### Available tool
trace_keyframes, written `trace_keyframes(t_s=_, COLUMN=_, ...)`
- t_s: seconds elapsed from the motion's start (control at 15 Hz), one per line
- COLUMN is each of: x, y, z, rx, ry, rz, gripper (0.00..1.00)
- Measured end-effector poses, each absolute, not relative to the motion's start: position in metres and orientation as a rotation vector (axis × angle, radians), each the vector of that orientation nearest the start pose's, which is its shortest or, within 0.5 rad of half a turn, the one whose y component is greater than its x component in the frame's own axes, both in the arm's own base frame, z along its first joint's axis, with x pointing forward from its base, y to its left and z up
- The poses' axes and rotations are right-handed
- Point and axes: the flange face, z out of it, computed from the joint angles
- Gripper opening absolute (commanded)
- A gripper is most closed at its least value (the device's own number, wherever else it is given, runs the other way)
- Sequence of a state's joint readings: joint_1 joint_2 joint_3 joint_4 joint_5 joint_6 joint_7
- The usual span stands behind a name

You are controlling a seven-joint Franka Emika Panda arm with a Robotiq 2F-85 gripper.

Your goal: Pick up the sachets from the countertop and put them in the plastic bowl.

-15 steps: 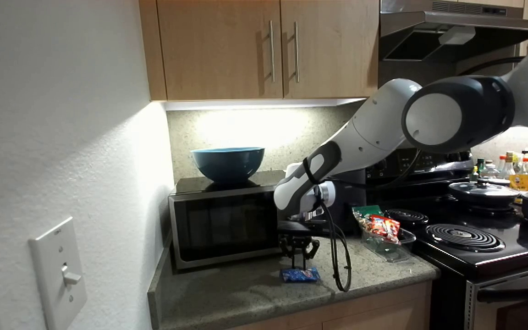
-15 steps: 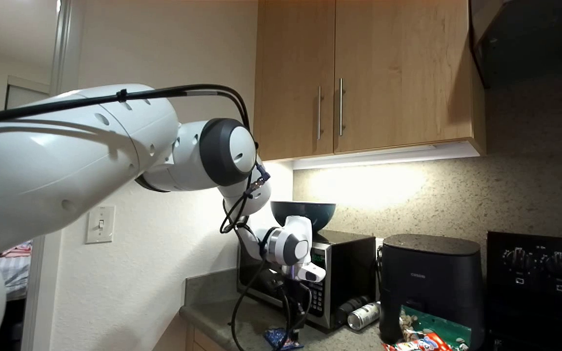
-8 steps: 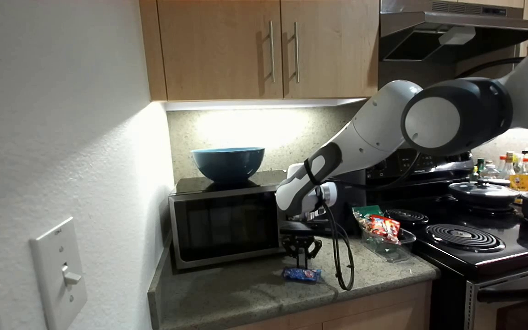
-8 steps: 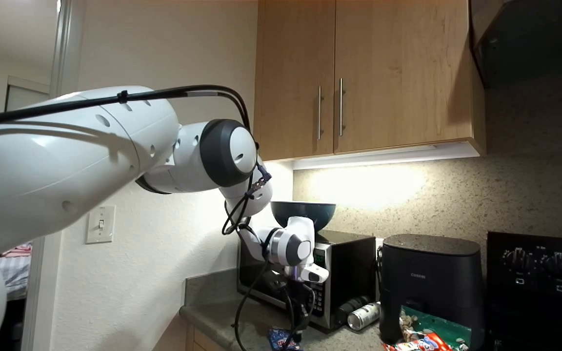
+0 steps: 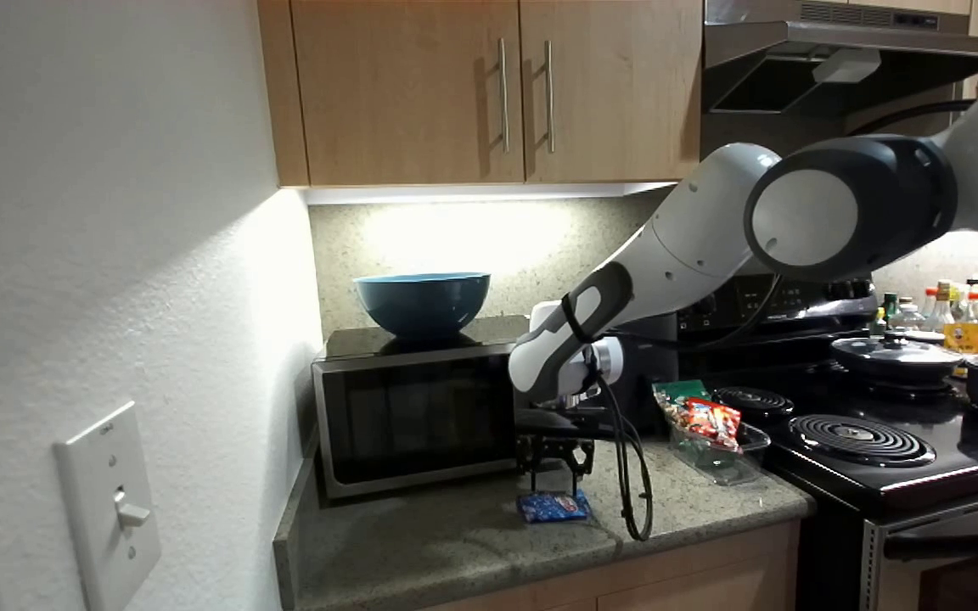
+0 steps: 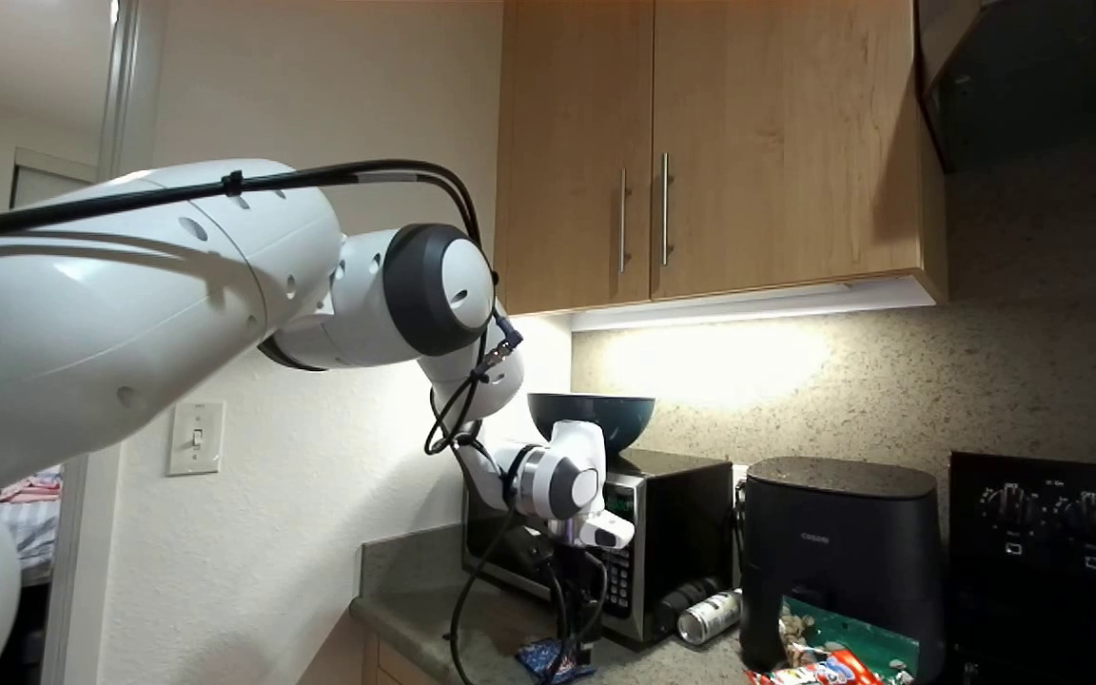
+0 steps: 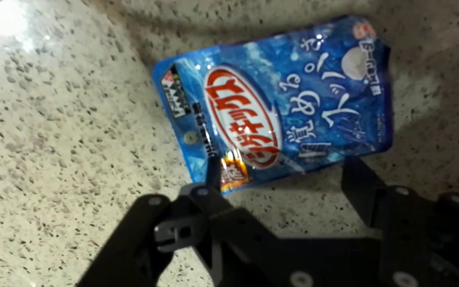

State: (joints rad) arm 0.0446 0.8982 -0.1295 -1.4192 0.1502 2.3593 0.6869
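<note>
The blue sachet (image 5: 553, 507) lies flat on the countertop (image 5: 421, 552) in front of the microwave. It also shows in an exterior view (image 6: 546, 656), partly behind a cable, and fills the middle of the wrist view (image 7: 293, 103). My gripper (image 5: 553, 491) points down over the sachet and is open; in the wrist view its fingertips (image 7: 282, 161) stand wide apart at the sachet's near edge, with nothing held between them. The clear plastic bowl (image 5: 735, 468) stands beside the stove. A red-orange sachet (image 5: 712, 420) and a green sachet (image 5: 682, 390) rest in it, reaching above its rim.
The microwave (image 5: 421, 416) stands behind the gripper, with the opaque blue bowl (image 5: 424, 304) on top. A black air fryer (image 6: 838, 552) and a lying can (image 6: 708, 618) are beside it. The stove (image 5: 862, 450) adjoins the plastic bowl. A loose cable (image 5: 637, 475) hangs beside the gripper.
My gripper's fingers were close together at the blue sachet and have spread apart. The sachet moved slightly right with the gripper, then slightly back left, and lies on the countertop.
</note>
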Motion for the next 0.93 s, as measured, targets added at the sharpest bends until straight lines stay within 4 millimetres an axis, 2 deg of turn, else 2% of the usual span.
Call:
trace_keyframes(t_s=0.33, x=0.706, y=-0.028, z=0.170, rx=-2.857, ry=1.234, rz=-0.063, gripper=0.99)
trace_keyframes(t_s=0.4, x=0.700, y=-0.024, z=0.169, rx=-2.861, ry=1.228, rz=-0.046, gripper=0.88)
trace_keyframes(t_s=0.47, x=0.696, y=-0.020, z=0.168, rx=-2.866, ry=1.223, rz=-0.031, gripper=0.74)
trace_keyframes(t_s=0.53, x=0.693, y=-0.016, z=0.166, rx=-2.870, ry=1.216, rz=-0.020, gripper=0.70)
trace_keyframes(t_s=0.93, x=0.691, y=0.000, z=0.162, rx=-2.868, ry=1.167, rz=0.011, gripper=0.30)
